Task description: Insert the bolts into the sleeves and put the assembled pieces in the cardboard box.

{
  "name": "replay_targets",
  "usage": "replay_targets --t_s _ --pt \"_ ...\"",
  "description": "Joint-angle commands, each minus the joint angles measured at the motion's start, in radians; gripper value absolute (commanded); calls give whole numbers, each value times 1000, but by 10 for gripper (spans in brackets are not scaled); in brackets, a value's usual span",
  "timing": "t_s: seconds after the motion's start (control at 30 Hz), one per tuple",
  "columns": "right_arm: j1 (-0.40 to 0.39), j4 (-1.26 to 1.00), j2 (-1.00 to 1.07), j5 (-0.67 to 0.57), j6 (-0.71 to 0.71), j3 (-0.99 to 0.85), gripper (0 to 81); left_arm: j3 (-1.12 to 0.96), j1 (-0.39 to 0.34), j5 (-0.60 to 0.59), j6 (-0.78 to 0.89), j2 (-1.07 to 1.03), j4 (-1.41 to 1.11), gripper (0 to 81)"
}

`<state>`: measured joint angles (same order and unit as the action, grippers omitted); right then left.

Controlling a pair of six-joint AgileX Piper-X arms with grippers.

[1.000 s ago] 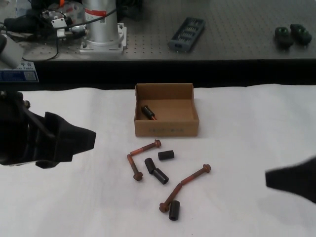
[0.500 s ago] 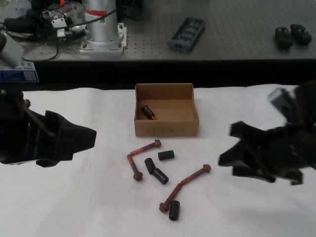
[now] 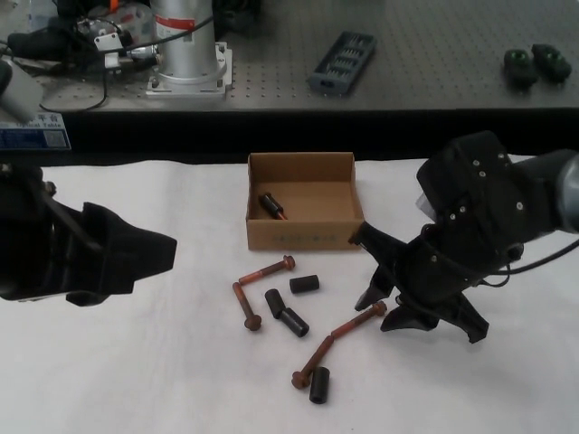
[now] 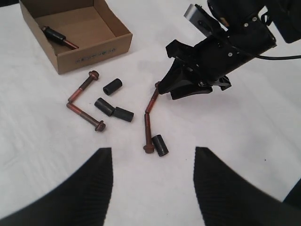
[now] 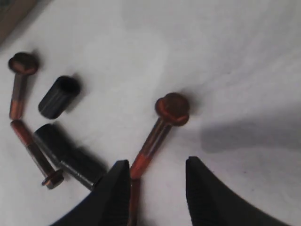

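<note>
Closest to the arms, the left gripper hangs above the white cloth, well off to the near left of the cardboard box. Its two fingers are spread wide and nothing is between them.

All loose parts lie on the cloth at the near side of the box. The near sleeve, black, is the farthest from the box and lies just beside the head of the rusty first bolt. The second bolt follows almost end to end, slanting back and to the right. The right gripper is low over this second bolt. Its fingers are apart and pinch nothing. The bolt's shaft runs between them, close along one finger, and I cannot tell if it touches.

A little nearer to the box, the middle sleeves lie touching each other. Left of them is the third bolt. Its plain end almost meets that of the fourth bolt, which lies just before the box's front wall. The far sleeve is beside it, apart from the others.

The box is open on top and holds one assembled piece near its left wall.

Behind the box, the metal bench carries a silver post to the left, a ribbed tray about straight behind and two dark round things far right.
</note>
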<state>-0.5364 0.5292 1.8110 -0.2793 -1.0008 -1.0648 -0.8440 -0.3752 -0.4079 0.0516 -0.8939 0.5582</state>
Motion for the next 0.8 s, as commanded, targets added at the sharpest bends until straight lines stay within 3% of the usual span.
replay_targets --t_s 0.0,0.77 --pt "-1 13 6 24 -19 -20 304 -4 3 -9 2 4 -31 384" --pt "-13 -25 47 46 -87 -36 304 -4 3 -4 2 4 -67 384"
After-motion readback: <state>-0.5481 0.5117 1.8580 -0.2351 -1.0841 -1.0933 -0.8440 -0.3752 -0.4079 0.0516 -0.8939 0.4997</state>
